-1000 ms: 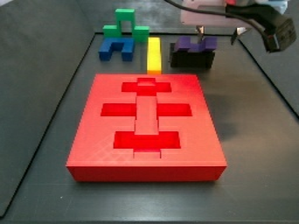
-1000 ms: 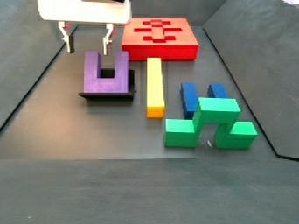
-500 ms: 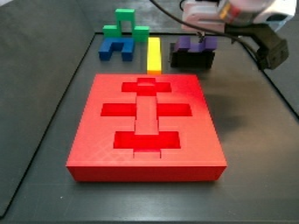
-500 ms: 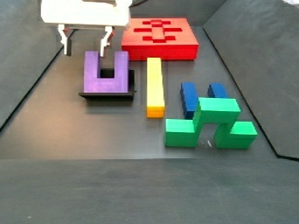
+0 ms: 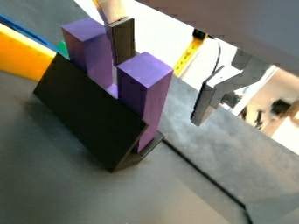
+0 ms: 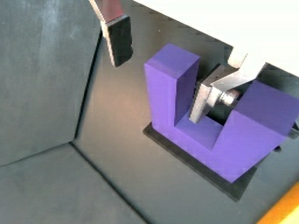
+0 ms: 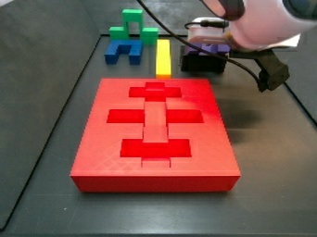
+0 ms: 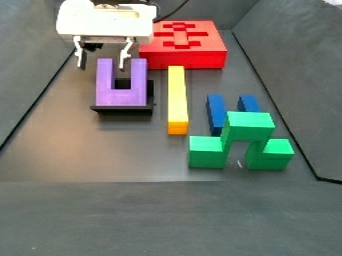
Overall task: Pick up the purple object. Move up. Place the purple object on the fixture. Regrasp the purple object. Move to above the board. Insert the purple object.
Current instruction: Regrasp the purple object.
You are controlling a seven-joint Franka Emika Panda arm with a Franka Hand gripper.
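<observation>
In a wrist view: purple block [image 5: 145, 83] sitting in the black fixture [image 5: 84, 114], both prongs sticking up. Gripper [image 5: 163, 83] right at the block, jaws apart, holding nothing. One finger [image 5: 121, 39] down in the gap between the prongs, another finger [image 5: 214, 90] out past the near prong. So one prong between the two fingers. Yellow bar [image 5: 24, 52] behind the fixture.

In a wrist view again: purple block [image 6: 176, 101] on the thin dark edge of the fixture [image 6: 176, 150]. Gripper [image 6: 163, 70] open around one prong. Silver finger [image 6: 218, 94] inside the gap, close to the prong. Dark pad [image 6: 118, 39] on the outer side, clear of the prong. A bit of the yellow bar [image 6: 281, 210] in the corner.

In a side view: gripper [image 7: 210, 42] low over the fixture [image 7: 202, 63], behind the red board [image 7: 155, 130]. Only a bit of the purple block [image 7: 213, 45] showing under the arm. Yellow bar [image 7: 164, 56] just beside the fixture. Blue block [image 7: 120, 51] and green block [image 7: 132, 23] farther off.

In a side view again: purple block [image 8: 120, 85] in the fixture [image 8: 123, 110], open end toward the board [image 8: 185, 40]. Gripper [image 8: 104, 50] at that open end, fingers spread on both sides of one prong. Cannot tell here if touching. Yellow bar [image 8: 175, 98] next to the fixture, then the blue block [image 8: 227, 110] and the green block [image 8: 241, 140].
</observation>
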